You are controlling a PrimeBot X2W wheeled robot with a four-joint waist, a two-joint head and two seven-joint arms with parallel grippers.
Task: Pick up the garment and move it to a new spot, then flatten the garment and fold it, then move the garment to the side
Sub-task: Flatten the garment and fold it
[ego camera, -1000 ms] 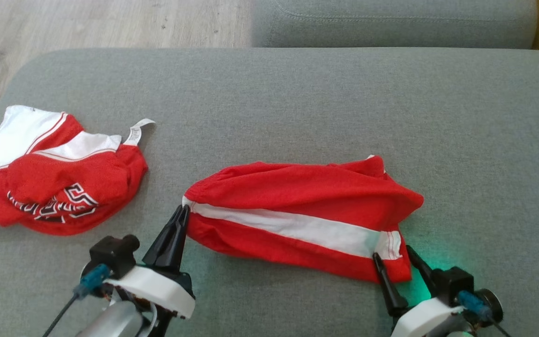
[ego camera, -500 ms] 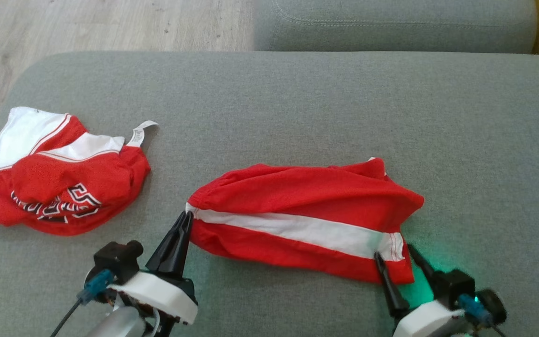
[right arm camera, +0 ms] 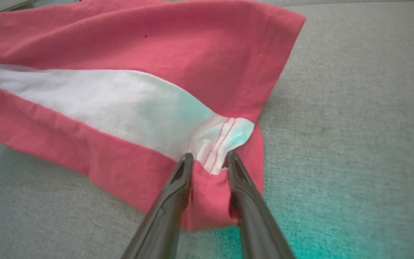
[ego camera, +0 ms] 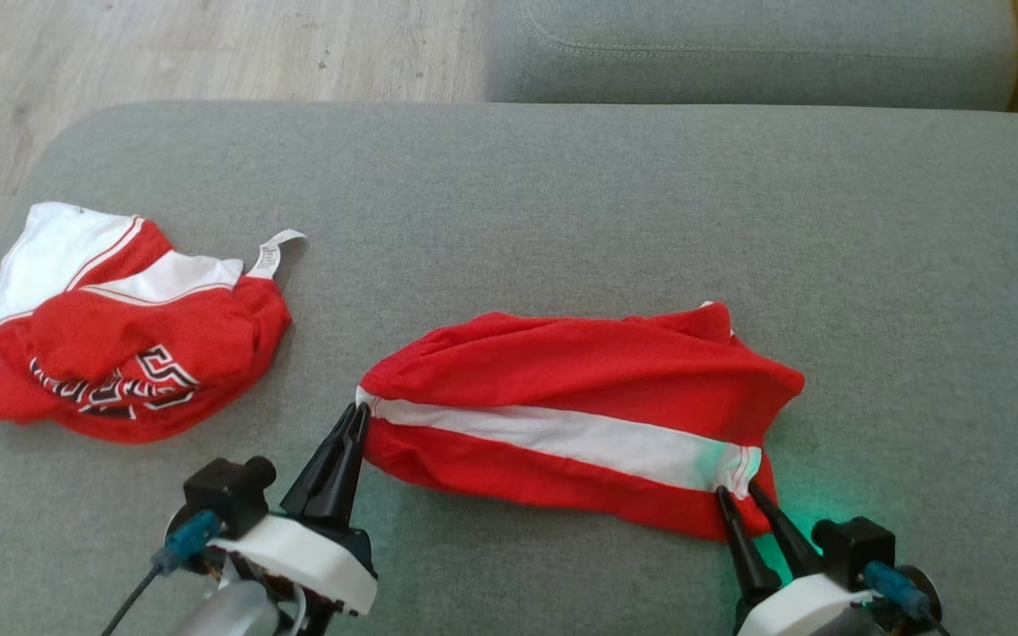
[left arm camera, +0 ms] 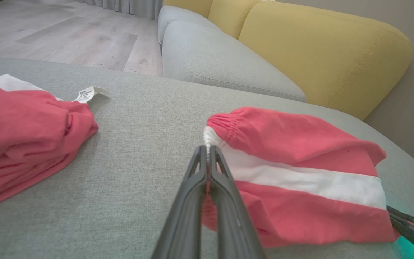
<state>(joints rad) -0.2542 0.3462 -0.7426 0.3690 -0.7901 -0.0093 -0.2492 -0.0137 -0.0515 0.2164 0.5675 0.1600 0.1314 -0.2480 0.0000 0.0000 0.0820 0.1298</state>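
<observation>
Red shorts [ego camera: 580,415] lie mid-cushion [ego camera: 562,194], right of the crumpled jersey [ego camera: 120,353]; left gripper [ego camera: 357,415] pinches the waistband end, right gripper [ego camera: 743,490] half-spread astride the hem corner: seat both layers before lifting evenly.

Black-and-white block lettering runs across the front of a crumpled red and white garment [ego camera: 129,353] at the left of the head view, but folds hide too much to read it. Its small white care tag [ego camera: 272,252] carries print too tiny to make out.
</observation>
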